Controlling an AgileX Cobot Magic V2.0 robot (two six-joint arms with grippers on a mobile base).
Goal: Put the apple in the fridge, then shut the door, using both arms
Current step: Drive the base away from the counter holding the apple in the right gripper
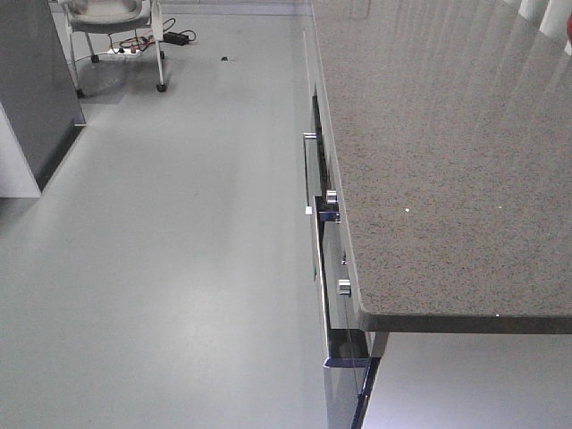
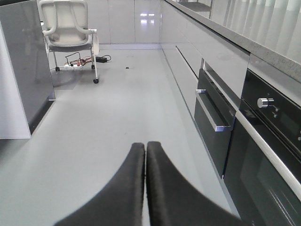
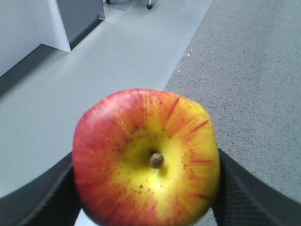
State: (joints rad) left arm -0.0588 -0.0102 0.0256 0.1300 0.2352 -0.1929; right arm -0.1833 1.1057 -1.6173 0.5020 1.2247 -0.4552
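Red-yellow apple (image 3: 146, 157) sat gripped in right jaws, left jaws clenched empty; carry toward fridge (image 2: 21, 61), upper left, judged next.

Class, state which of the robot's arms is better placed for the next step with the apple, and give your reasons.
Right. Its gripper is shut on the apple; the left gripper is shut, holds nothing, and points along the floor beside the oven.

Speckled countertop (image 1: 447, 161) above a black oven (image 2: 263, 162) — white chair (image 2: 66, 16) far off.
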